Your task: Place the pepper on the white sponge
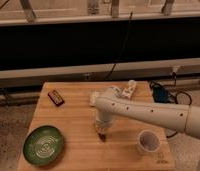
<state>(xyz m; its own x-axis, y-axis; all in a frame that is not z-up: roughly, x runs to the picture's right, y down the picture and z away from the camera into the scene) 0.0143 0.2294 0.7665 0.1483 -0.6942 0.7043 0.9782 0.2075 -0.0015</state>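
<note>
My gripper [101,132] points straight down at the middle of the wooden table [73,120], its tip a short way above the board. A small dark red-brown thing, the pepper [102,136], shows right at the gripper's tip; I cannot tell whether it is held. The white sponge [94,97] lies further back on the table, partly hidden behind my white arm [143,112], which reaches in from the right.
A green plate [43,145] sits at the front left. A flat dark block [55,97] lies at the back left. A white bottle [128,90] lies at the back, a white cup [148,142] stands at the front right. Blue gear and cables [160,94] sit beyond the table's right edge.
</note>
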